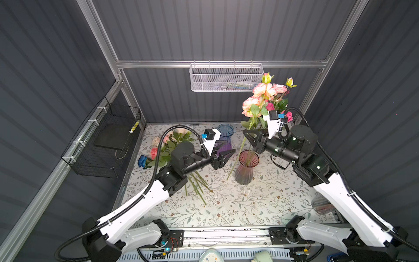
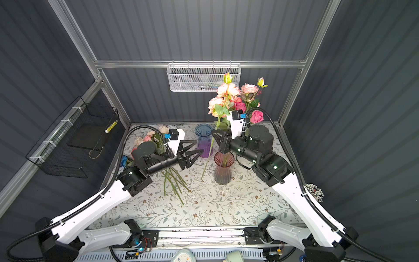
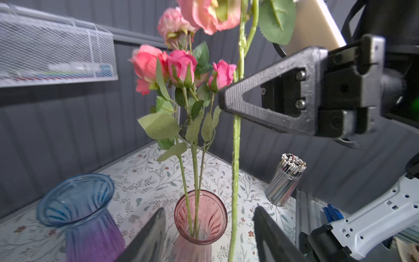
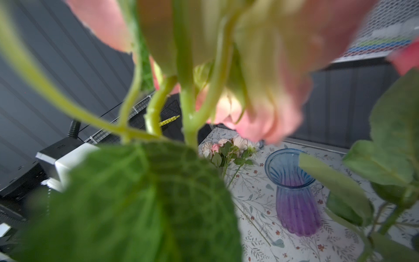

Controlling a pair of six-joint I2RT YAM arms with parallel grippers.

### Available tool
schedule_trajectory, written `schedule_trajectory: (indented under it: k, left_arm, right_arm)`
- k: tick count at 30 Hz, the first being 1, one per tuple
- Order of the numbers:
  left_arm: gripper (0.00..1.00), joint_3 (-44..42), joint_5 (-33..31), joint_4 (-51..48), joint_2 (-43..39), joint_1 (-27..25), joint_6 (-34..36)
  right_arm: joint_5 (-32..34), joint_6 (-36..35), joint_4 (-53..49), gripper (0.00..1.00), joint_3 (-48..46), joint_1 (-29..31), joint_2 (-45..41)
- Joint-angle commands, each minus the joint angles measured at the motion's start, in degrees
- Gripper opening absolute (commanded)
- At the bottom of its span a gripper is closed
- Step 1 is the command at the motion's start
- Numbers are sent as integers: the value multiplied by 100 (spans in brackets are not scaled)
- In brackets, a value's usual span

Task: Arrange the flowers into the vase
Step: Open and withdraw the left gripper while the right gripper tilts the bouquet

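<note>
Noted right claw (image 3: 235,101) pinching rose stem (image 3: 235,172), tip left of pink vase (image 1: 246,173); left claw (image 1: 228,147) spread, empty. Lift clear, shift right, lower.

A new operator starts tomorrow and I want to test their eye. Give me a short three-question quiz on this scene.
1. True or false: the blue vase holds flowers.
2. Which grips the tall stem: the left end effector or the right end effector?
3. Fill in: the tall stem's lower end is ___ the pink vase.
Key: 1 false; 2 right; 3 outside.
</note>
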Motion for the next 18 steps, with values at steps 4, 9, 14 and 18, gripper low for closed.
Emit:
schedule_trajectory:
  k: [4,9,14,18]
  left_arm:
    - [68,-578,-1183,-438,-973,-24,136]
    - [70,-736,-1637,-693,-1361,-29,166]
    - [70,-757,-1855,-863,-1459,-30,197]
    - [70,-844,-1992,-845,-1462,-32,187]
  right_arm:
    - [769,-765,-246,12,650,31,-164]
    - [1242,-1227,-526,13,1216,30,-87]
    - [1758,-1640,-733,13,1422,30,-43]
    - [2127,-1846,-834,13,1296,23,-91]
